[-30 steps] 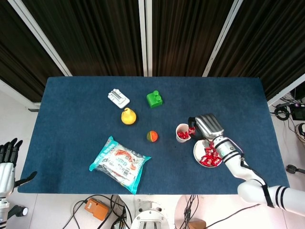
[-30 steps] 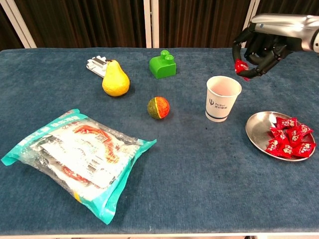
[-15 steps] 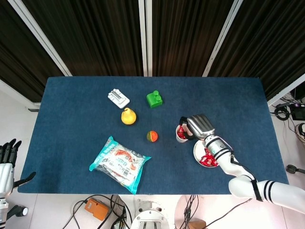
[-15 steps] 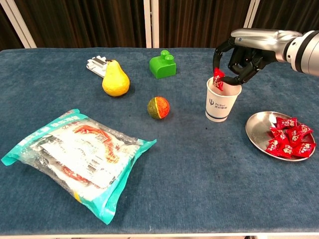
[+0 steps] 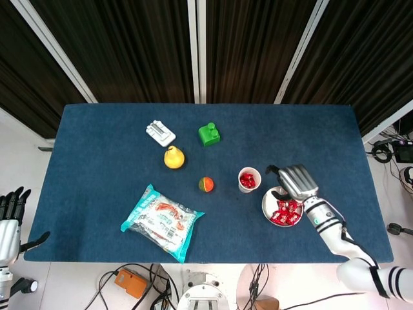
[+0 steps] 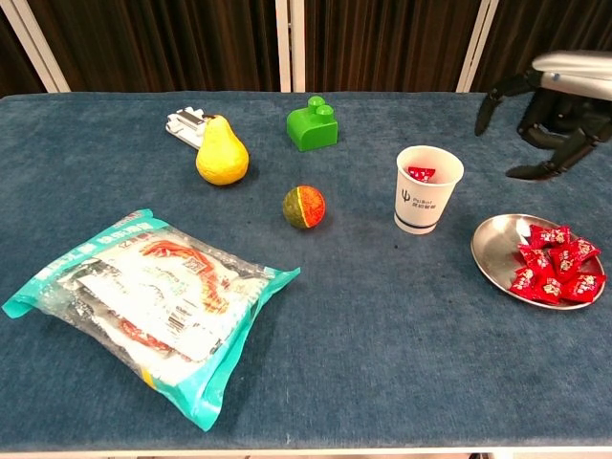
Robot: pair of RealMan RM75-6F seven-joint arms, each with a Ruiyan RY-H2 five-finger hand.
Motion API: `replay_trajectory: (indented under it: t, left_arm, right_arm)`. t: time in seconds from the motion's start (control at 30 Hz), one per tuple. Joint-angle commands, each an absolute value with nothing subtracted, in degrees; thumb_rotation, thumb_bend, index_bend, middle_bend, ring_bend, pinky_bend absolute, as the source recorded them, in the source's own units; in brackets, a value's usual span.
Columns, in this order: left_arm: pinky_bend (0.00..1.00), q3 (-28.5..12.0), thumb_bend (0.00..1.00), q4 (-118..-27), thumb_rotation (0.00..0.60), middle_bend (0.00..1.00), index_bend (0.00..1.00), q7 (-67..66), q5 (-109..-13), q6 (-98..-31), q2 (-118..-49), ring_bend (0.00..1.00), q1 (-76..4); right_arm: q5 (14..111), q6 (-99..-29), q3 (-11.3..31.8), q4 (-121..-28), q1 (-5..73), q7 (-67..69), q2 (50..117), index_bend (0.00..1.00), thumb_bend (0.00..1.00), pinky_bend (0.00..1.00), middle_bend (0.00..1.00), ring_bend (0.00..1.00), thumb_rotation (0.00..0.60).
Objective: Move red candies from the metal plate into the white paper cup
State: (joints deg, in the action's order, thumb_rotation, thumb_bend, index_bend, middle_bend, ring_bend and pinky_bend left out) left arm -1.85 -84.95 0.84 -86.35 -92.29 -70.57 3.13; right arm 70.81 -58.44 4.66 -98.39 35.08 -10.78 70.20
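Half a second ago the right robot hand (image 6: 545, 120) held a red candy over the white paper cup (image 6: 427, 188); it has since pulled back toward the right edge of the frame and holds nothing, its dark fingers (image 6: 497, 100) spread apart and curved downward in the air above the metal plate (image 6: 492, 251). In the head view this right robot hand (image 5: 295, 181) hangs over the upper rim of the metal plate (image 5: 267, 205), just right of the white paper cup (image 5: 249, 179). A red candy (image 6: 420, 173) now lies inside the cup, and the head view shows red in the cup's mouth as well. The remaining red candies (image 6: 555, 270) sit heaped on the right half of the plate, at the right of the chest view; the plate stands just right of the cup, apart from it, on the blue counter (image 6: 382, 335). The left robot hand (image 5: 11, 205) shows only at the lower left edge of the head view, off the counter, with its fingers pointing up, apart and empty. Elsewhere on the counter lie a yellow pear (image 6: 221, 154), a green block (image 6: 313, 125), a small red-and-green ball (image 6: 304, 207), a white clip-like object (image 6: 185, 123) behind the pear, and a teal snack bag (image 6: 148, 304) in the lower left of the chest view.
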Motion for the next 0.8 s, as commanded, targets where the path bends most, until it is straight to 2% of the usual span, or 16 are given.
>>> replay_trajectory:
  t: [0.03,0.13,0.3,0.8]
  left_arm:
    - [0.00,-1.9,0.00,-85.0,0.600,0.00,0.00,0.8,-86.4,-92.3,-70.6,0.00,3.1]
    - [0.00,-1.8,0.00,-85.1,0.600,0.00,0.00,0.7,-86.6,-92.4,-70.6,0.00,3.0]
    - [0.00,-1.7,0.00,-85.4,0.600,0.00,0.00,0.4,-86.8,-92.7,-70.6,0.00,3.1]
    - [0.00,-1.7,0.00,-85.6,0.600,0.00,0.00,0.3,-86.7,-93.2,-70.4,0.00,3.6]
  right_arm:
    - [75.1,-60.2,0.3,-98.6,31.8,-11.0,67.6,0.47,0.39,1.00,0.92,1.00,0.600]
    - [77.7,-60.1,-2.4,-96.7,30.6,-12.8,66.9,0.49,0.39,1.00,0.92,1.00,0.600]
    - [79.2,-59.5,-3.8,-93.2,29.6,-14.6,67.0,0.49,0.39,1.00,0.92,1.00,0.600]
    - [81.2,-55.3,-3.6,-85.8,30.6,-16.1,72.6,0.49,0.39,1.00,0.92,1.00,0.600]
